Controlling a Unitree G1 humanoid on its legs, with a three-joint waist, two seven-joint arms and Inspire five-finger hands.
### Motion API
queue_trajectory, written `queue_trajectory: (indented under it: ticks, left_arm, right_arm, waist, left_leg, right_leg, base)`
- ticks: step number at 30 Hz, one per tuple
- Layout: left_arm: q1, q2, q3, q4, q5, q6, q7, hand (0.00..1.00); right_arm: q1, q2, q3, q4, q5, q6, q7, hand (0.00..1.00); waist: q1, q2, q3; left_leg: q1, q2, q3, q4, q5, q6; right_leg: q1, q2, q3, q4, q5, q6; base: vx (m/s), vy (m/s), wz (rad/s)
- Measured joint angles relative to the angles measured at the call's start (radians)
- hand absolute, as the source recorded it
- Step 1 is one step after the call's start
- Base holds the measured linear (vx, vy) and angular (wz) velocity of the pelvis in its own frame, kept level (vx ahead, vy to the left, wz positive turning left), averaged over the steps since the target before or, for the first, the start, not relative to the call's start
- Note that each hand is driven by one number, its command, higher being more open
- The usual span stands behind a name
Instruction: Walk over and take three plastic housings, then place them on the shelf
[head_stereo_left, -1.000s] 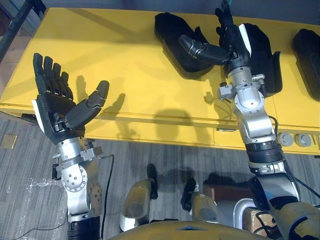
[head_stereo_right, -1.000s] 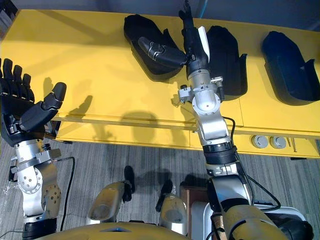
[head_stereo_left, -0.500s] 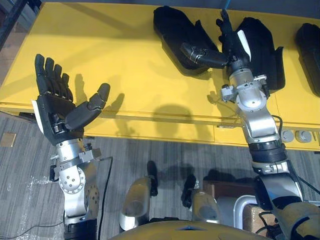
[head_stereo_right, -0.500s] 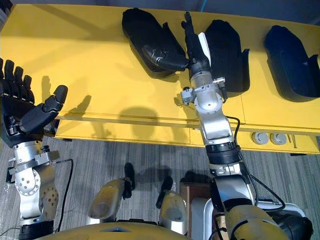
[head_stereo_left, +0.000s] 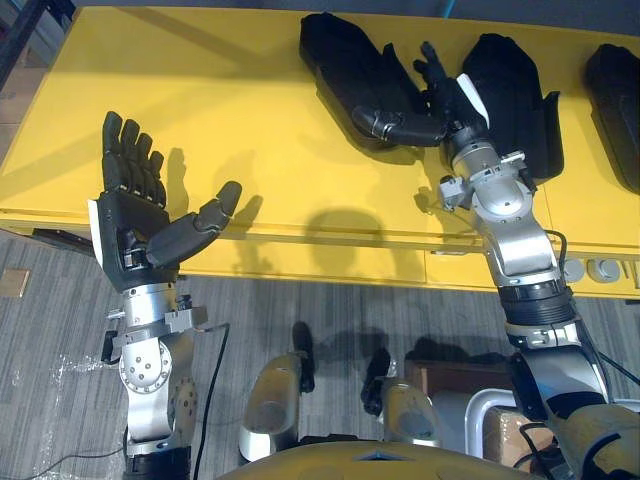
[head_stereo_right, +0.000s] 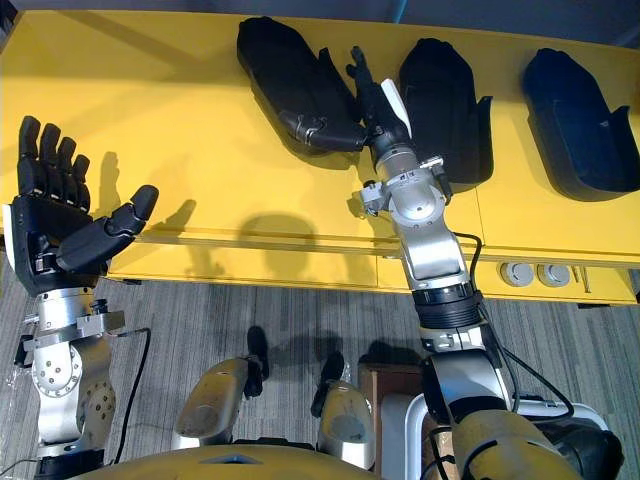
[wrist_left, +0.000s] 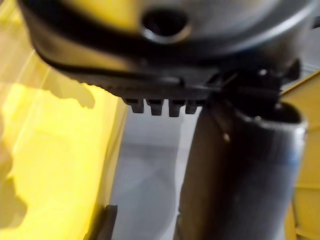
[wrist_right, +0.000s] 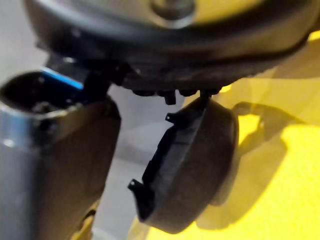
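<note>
Two hands are at work here. Nearest the robot, above the near edge of the yellow table (head_stereo_left: 250, 130), the left hand (head_stereo_left: 128, 232) is raised. Its fingers are straight, its thumb is spread, and it holds nothing. Judgement: it is kept clear of the work and ready to receive or steady a part once the other arm lifts one.

Farther out, the right arm reaches across the table top. The right hand (head_stereo_right: 383, 118) sits in the gap between the left housing (head_stereo_right: 275, 70) and the middle housing (head_stereo_right: 447, 95). Its fingers (head_stereo_right: 358, 72) point away from the robot, straight and unclenched. Its thumb (head_stereo_right: 312, 128) reaches sideways over the near right edge of the left housing. No grasp is closed, and it cannot be told whether the thumb touches the plastic. Judgement: this placement brackets that edge for a pinch, so the first pick is only at the approach stage.

All three housings lie along the far side of the table, none lifted. The right housing (head_stereo_right: 575, 115) lies about as close to the middle one as the left one does. Each is a matte black moulded shell, elongated and rounded at one end, with a raised rim around a hollow interior. In the right wrist view one of the housings (wrist_right: 192, 165) shows a thin wall with small pegs along its edge.
</note>
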Motion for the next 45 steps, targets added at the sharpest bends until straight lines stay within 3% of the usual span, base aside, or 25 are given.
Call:
queue_trajectory:
  ticks: [8,21,30,45]
  left_arm:
    - [0.010,0.001,0.000,0.000,-0.001,0.021,-0.031,1.00]
    - [-0.010,0.039,0.000,0.000,0.005,0.021,-0.053,1.00]
    - [-0.052,0.077,-0.008,-0.003,0.009,0.021,-0.051,1.00]
    - [-0.136,0.094,-0.052,-0.014,0.011,0.069,-0.012,1.00]
  right_arm:
    - [0.001,-0.033,0.057,0.000,0.127,0.011,0.065,1.00]
    - [0.069,-0.031,0.089,-0.076,0.116,0.011,0.079,1.00]
    - [0.150,-0.020,0.106,-0.126,0.115,0.011,0.116,1.00]
    - [0.192,-0.004,0.200,-0.164,0.165,0.010,0.166,1.00]
  waist:
    - [0.000,-0.001,0.000]
    - [0.002,-0.009,-0.004]
    - [-0.001,-0.041,-0.022]
    - [-0.009,-0.042,-0.055]
  left_leg:
    - [0.022,0.001,0.001,-0.004,-0.001,-0.002]
    - [0.039,0.000,0.008,-0.016,0.001,0.000]
    - [0.067,0.006,0.026,-0.018,-0.005,-0.006]
    - [0.068,0.011,0.033,-0.015,-0.006,-0.008]
  right_leg:
    - [0.020,0.002,0.000,-0.002,-0.001,-0.001]
    - [0.037,0.006,0.003,-0.020,0.005,0.005]
    - [0.052,0.014,0.027,-0.021,0.004,0.003]
    - [0.056,0.019,0.033,-0.036,0.014,0.004]
  base:
    - [0.00,0.000,0.00]
    - [0.00,-0.004,0.00]
    - [-0.01,-0.025,-0.07]
    - [-0.01,-0.004,-0.01]
